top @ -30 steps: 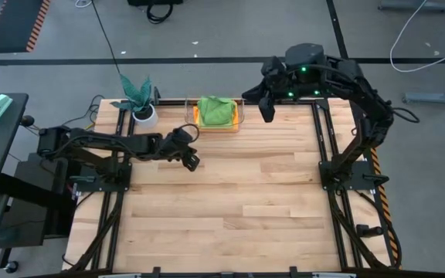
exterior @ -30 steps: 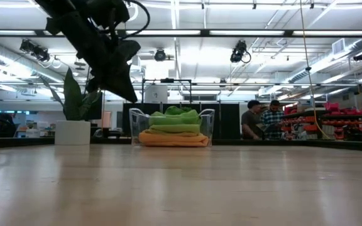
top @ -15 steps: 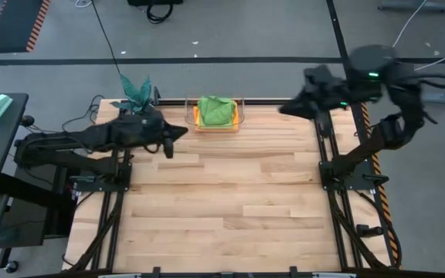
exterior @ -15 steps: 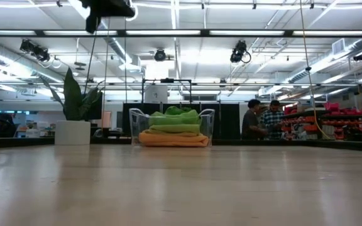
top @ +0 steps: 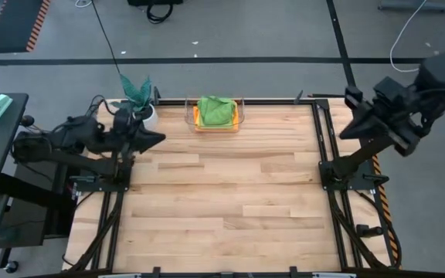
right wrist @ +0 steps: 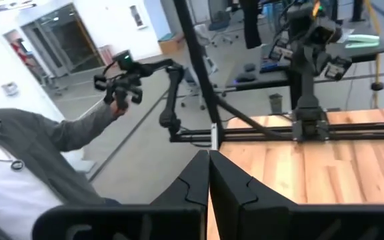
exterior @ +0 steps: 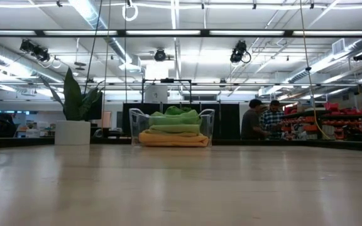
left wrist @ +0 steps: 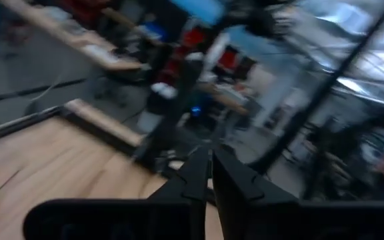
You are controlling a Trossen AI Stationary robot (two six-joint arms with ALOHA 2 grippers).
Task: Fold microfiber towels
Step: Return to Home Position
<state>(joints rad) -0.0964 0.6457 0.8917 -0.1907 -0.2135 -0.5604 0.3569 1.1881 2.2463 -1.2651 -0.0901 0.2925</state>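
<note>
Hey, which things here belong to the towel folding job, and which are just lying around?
Belongs to the job:
- folded towels, green on top, orange at the bottom
- transparent bin holding them
- left pincer and right pincer, both shut, out at the table's side edges

Just lying about:
- potted plant beside the bin
- two people in the room behind

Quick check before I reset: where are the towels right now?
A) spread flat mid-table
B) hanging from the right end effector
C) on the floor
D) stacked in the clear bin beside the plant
D: the towels lie stacked, orange lowest, green on top, inside the clear bin beside the plant; the left end effector and right end effector sit well away, shut and empty.
</note>
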